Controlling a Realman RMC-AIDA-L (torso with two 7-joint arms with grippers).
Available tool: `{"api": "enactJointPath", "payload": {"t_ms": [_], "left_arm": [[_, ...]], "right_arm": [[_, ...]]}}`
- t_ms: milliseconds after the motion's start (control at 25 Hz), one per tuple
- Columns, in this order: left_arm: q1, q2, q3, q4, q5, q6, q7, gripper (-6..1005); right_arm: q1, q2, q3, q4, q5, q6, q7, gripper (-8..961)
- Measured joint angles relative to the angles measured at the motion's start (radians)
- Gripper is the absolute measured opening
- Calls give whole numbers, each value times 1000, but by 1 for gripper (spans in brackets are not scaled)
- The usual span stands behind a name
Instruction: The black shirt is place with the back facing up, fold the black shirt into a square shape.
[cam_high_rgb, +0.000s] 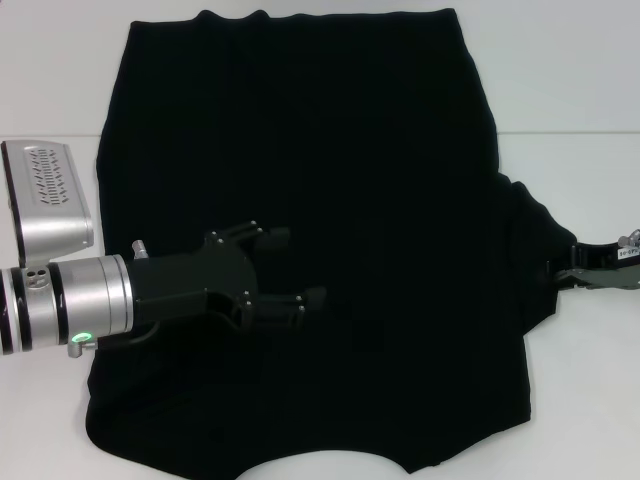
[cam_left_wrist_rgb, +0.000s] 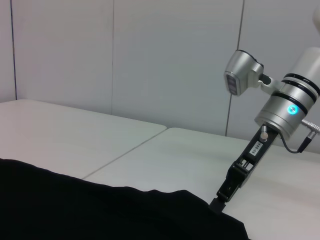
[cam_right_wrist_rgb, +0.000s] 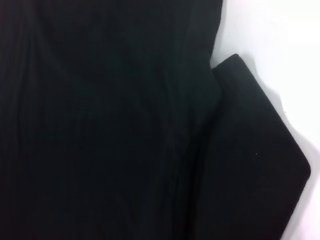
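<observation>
One black shirt (cam_high_rgb: 340, 200) lies flat on the white table (cam_high_rgb: 580, 90), bare surface bordering all four sides; its near edge is almost wholly in view. Left gripper (cam_high_rgb: 297, 268) reaches sideways above the shirt, fingers spread, holding nothing. Right gripper (cam_high_rgb: 562, 276) touches the sleeve edge; grip indiscernible.

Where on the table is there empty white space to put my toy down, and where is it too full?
Bare table shows beyond the black shirt's far right corner, and at the far left. The middle is crowded: the shirt covers it, with the left claw above it and the right claw at its right sleeve.
</observation>
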Motion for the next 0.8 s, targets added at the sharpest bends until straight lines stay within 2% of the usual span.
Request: {"api": "enactJointPath", "payload": {"t_ms": [240,440,640,800], "left_arm": [[1,0,0,0,0,0,0,949],[2,0,0,1,0,0,0,949],[2,0,0,2,0,-4,0,949],[2,0,0,2,-3,-6,0,950]], "right_arm": [[0,3,-4,0,-3,10,2,293],[4,5,-11,0,-7,11,2,74],[1,5,-11,-4,-6,9,0,9],[-12,1,-2,-9,-1,2,-7,10]]}}
